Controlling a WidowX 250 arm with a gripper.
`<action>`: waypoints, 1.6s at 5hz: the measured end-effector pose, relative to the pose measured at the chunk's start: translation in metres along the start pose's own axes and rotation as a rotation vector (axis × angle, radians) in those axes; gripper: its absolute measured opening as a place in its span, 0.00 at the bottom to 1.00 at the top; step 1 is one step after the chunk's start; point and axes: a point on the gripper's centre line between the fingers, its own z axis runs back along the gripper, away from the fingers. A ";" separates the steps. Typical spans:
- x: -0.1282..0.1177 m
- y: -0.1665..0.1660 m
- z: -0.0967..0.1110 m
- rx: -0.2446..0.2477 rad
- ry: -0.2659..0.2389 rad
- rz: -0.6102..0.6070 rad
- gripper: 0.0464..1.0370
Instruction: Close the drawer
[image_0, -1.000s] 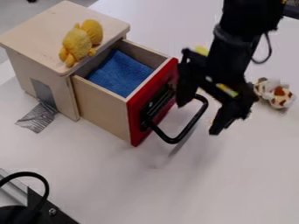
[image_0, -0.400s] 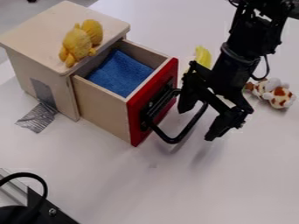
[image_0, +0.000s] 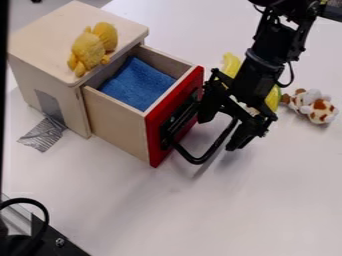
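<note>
The gripper (image_0: 217, 134) hangs at the drawer's right side with its two fingers spread apart, one close to the red front and the other beyond the black handle (image_0: 207, 153). The handle's loop passes between them; whether they touch it I cannot tell. The drawer (image_0: 117, 126) is pulled well out of the wooden box (image_0: 57, 30), its red front facing lower right. Inside the drawer lies a blue cloth (image_0: 138, 83).
A yellow plush toy (image_0: 92, 48) lies on top of the box. Behind the gripper is a yellow banana (image_0: 272, 98), with a brown-and-white plush (image_0: 312, 106) to its right. Silver tape (image_0: 43, 134) holds the box's left side to the table.
The gripper has shifted left toward the drawer's front, after moving down slightly from the first frame. Drawer, cloth and toys stay where they were.
</note>
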 end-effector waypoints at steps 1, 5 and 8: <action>0.003 -0.001 0.000 -0.006 -0.008 -0.005 0.65; -0.023 0.060 0.007 -0.107 0.010 0.230 0.01; -0.048 0.097 0.001 -0.085 0.118 0.260 0.01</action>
